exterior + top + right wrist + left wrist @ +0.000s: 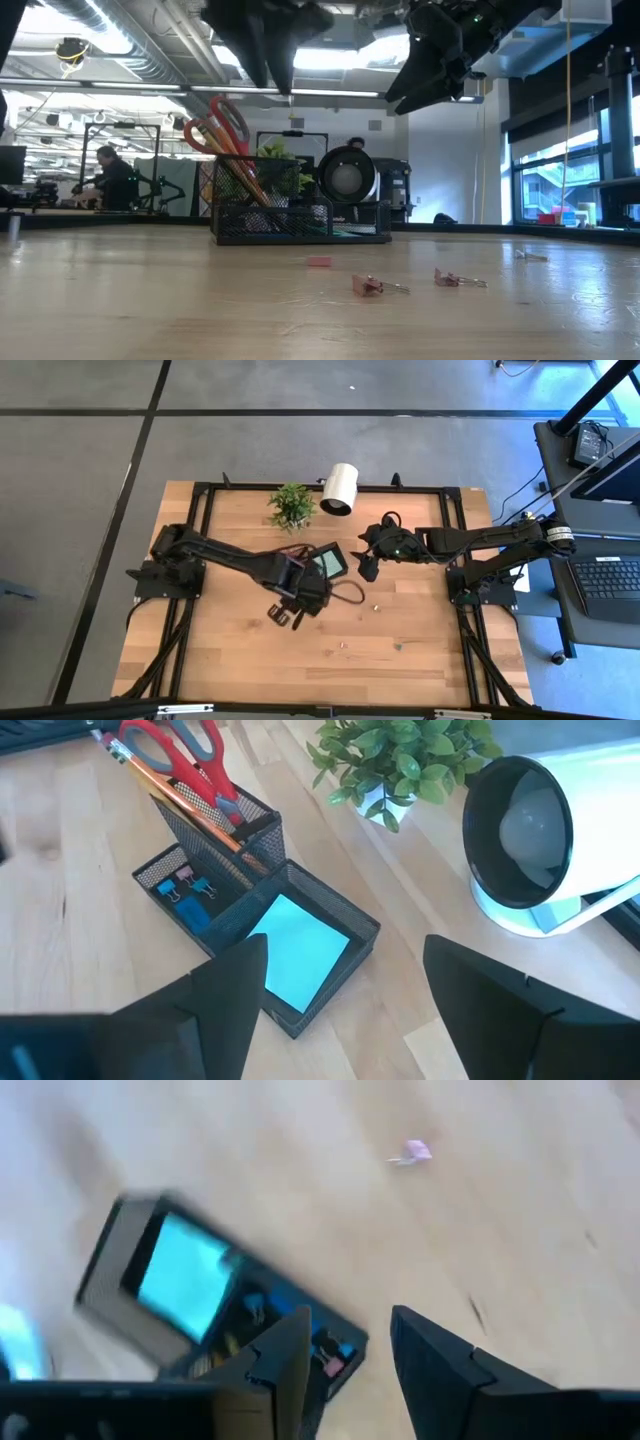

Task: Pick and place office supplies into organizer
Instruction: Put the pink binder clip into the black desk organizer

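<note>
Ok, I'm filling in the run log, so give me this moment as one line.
left gripper open, above organizer | right gripper open, right of organizer | scissors, note pad in organizer | clips on table

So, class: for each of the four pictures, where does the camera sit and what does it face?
High: overhead, looking down on table, both arms.
Low: table height, facing organizer; grippers hang above.
Left wrist: left gripper open above organizer.
Right wrist: right gripper open, facing organizer, plant, lamp.
Shared: the organizer, in all four.
</note>
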